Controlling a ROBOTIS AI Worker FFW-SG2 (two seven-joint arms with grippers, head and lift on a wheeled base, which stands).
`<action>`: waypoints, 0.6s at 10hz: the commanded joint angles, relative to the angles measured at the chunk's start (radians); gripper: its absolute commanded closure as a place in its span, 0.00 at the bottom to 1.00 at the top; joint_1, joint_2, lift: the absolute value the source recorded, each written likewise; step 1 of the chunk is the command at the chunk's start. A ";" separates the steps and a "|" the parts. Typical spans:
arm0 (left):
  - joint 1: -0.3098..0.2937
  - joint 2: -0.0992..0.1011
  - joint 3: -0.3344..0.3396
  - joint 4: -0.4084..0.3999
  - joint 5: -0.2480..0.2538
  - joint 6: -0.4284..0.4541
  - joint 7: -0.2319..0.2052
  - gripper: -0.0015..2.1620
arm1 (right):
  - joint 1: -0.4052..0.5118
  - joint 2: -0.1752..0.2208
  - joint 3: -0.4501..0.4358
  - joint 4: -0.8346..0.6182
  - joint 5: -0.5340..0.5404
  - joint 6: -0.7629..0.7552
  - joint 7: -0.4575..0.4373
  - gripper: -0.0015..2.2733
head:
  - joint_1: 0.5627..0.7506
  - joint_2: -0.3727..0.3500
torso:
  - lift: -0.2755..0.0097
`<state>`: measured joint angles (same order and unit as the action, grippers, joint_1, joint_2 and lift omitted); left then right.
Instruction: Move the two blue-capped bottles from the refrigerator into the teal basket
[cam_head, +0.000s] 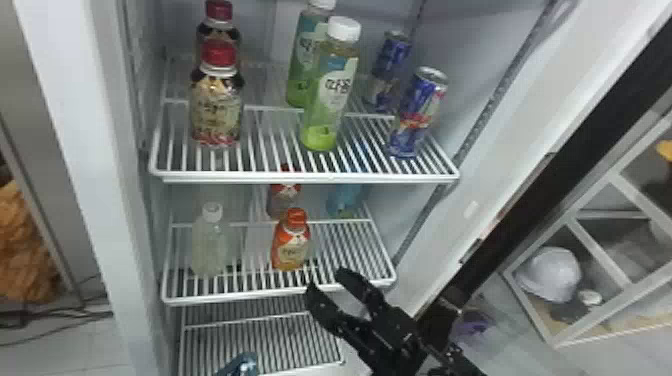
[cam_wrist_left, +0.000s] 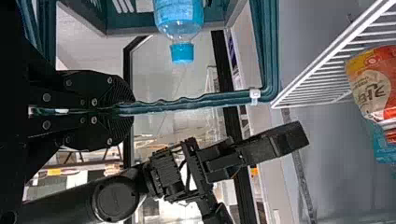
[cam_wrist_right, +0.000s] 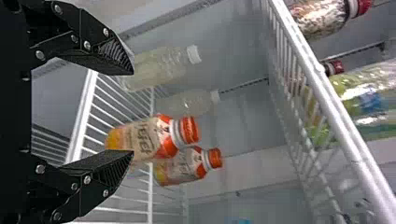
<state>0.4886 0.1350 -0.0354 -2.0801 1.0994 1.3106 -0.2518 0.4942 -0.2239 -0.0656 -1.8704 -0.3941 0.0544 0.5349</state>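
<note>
Going for bottle number two now, I reckon. Head view first: my right hand (cam_head: 327, 281) is spread wide just outside the middle shelf (cam_head: 280, 295), nothing in it. My target, the blue bottle (cam_head: 345, 197), stands toward the back of that shelf, to the right of the orange-capped bottles (cam_head: 291, 240).

Left wrist view: my left hand (cam_wrist_left: 133, 108) is clamped on the handle (cam_wrist_left: 187, 103) of the teal basket (cam_wrist_left: 130, 18). There's a blue-capped bottle (cam_wrist_left: 181, 52) at the basket, lying on its side from what I can tell, cap poking past the rim. So I'd call it one down, one to go, roughly halfway.

Right wrist view: fingers well apart, an orange-capped one sitting right ahead. So the next move wants me over to the right and deeper in, under the upper shelf (cam_wrist_right: 329, 93), closing only once I'm around the blue bottle. Easy to clip an orange one otherwise.
</note>
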 joint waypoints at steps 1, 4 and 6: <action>0.002 -0.002 0.002 0.000 0.000 0.000 0.000 0.51 | -0.023 0.008 0.010 0.043 0.001 -0.079 -0.016 0.20 | 0.70 0.03 | 0.49; 0.005 -0.003 0.008 0.000 -0.003 -0.002 0.000 0.51 | -0.072 0.028 0.049 0.112 0.046 -0.263 -0.105 0.20 | 0.70 0.03 | 0.49; 0.005 -0.003 0.008 0.000 -0.003 -0.002 0.000 0.51 | -0.102 0.043 0.049 0.151 0.069 -0.329 -0.148 0.20 | 0.70 0.03 | 0.49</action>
<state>0.4937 0.1314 -0.0273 -2.0800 1.0965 1.3081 -0.2516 0.3993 -0.1842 -0.0169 -1.7277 -0.3303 -0.2603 0.3845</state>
